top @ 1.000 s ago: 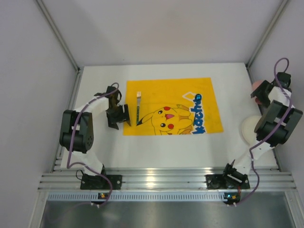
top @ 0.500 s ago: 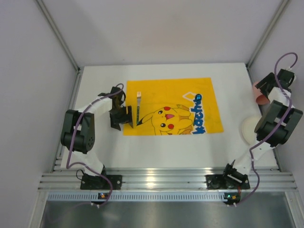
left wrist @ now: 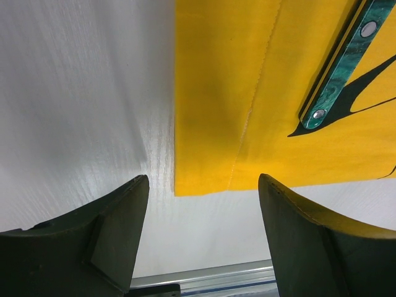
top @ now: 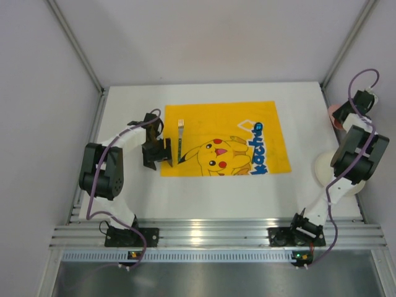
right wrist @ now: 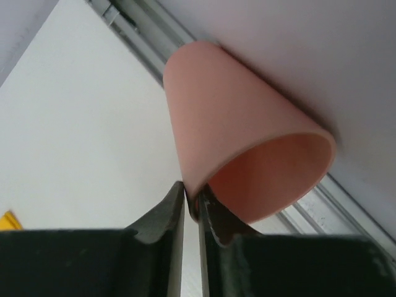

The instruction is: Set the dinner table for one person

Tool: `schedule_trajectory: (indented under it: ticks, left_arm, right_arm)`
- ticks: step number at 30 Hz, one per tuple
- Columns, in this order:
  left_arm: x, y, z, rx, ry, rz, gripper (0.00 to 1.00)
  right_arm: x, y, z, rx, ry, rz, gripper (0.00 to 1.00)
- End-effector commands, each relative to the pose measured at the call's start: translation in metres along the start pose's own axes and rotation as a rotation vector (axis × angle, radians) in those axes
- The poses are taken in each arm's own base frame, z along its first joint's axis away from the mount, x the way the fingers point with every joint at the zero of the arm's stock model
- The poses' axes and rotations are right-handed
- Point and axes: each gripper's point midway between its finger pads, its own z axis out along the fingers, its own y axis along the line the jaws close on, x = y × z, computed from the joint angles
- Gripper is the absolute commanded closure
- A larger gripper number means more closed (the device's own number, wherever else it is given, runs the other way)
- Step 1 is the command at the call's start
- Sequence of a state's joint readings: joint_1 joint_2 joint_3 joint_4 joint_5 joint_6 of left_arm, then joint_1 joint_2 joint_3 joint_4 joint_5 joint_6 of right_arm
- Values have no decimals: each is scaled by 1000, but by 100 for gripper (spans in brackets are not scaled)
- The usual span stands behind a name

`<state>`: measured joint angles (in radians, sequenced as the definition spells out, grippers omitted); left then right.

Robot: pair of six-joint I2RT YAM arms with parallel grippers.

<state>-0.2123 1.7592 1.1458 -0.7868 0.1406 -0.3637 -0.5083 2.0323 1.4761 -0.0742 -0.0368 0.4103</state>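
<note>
Near the left edge of the yellow Pikachu cloth on the white counter, the green-handled fork lies set beside the spread left pincer; well right of the cloth, the right pincer pinches the pink cup, the white plate not yet placed.

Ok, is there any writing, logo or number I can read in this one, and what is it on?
"kachu": blue letters, turned sideways, on the yellow cloth to the right of the Pikachu drawing. The letters before them are too blurred to read.
No text shows on the fork, the pink cup or the plate.
</note>
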Motion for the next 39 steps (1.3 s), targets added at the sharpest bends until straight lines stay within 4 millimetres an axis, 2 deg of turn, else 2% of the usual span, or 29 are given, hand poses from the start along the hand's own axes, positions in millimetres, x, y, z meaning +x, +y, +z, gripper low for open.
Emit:
schedule_trajectory:
  ticks: [1,3,5,7,8,9,10,11,13,14,16,17,19,20,21,22,23,26,32,33,35,39]
  left_arm:
    - [0,0,-4,-5,-6,12,23]
    - [-1,0,-4,-3,-7,11,23]
    - [-4,-1,-5,-1,-11,9,23]
    - [-7,-3,-5,5,-19,2,23]
    - [-8,-5,-4,8,-24,2,23]
    - [-10,-7,-4,15,-31,-9,24]
    - [-14,-9,-3,23,-47,-13,24]
    - [-15,-12,-2,29,-54,-18,24]
    - [-21,-18,-1,44,-76,-37,24]
    - [-23,-22,-2,52,-85,-52,24]
    - [-31,-29,-5,75,-117,-58,24]
    - [-33,-33,-7,83,-129,-55,24]
    - [-34,-37,-7,95,-140,-57,24]
    - [-37,-40,-7,105,-157,-56,24]
    - [-37,-41,-7,111,-159,-58,25]
    - [-36,-41,-5,112,-160,-62,25]
    - [-38,-43,-5,126,-171,-66,25]
    - [-36,-48,-4,162,-181,-87,25]
    - [-42,-53,-11,191,-214,-83,25]
    - [-43,-54,-12,194,-217,-81,25]
    - [-46,-56,-15,202,-225,-74,25]
    - [-51,-58,-17,206,-235,-57,26]
  right_arm:
    - [-16,-37,21,91,-50,114,92]
    - [-16,-38,23,94,-47,106,100]
    - [-23,-33,20,88,-55,89,100]
    - [-30,-27,9,87,-52,80,100]
    - [-46,-9,-5,56,-76,66,100]
    - [-41,-1,-15,54,-41,58,100]
    - [-45,10,-27,40,-42,51,100]
    - [-48,36,-53,8,-37,36,100]
    - [-57,63,-83,-9,-45,16,100]
    - [-43,86,-105,-16,6,-22,100]
    - [-35,114,-125,-34,42,-68,100]
    - [-23,142,-139,-66,87,-115,100]
    - [-7,169,-147,-105,150,-189,100]
    - [10,191,-153,-117,218,-252,100]
    - [20,200,-154,-122,257,-286,100]
    - [31,206,-154,-128,299,-326,100]
    - [51,212,-152,-122,383,-360,100]
    - [82,215,-148,-115,490,-413,100]
    - [119,202,-143,-90,634,-459,100]
    - [133,210,-148,-99,657,-486,100]
    - [147,211,-151,-96,698,-508,100]
    - [156,222,-158,-125,713,-524,100]
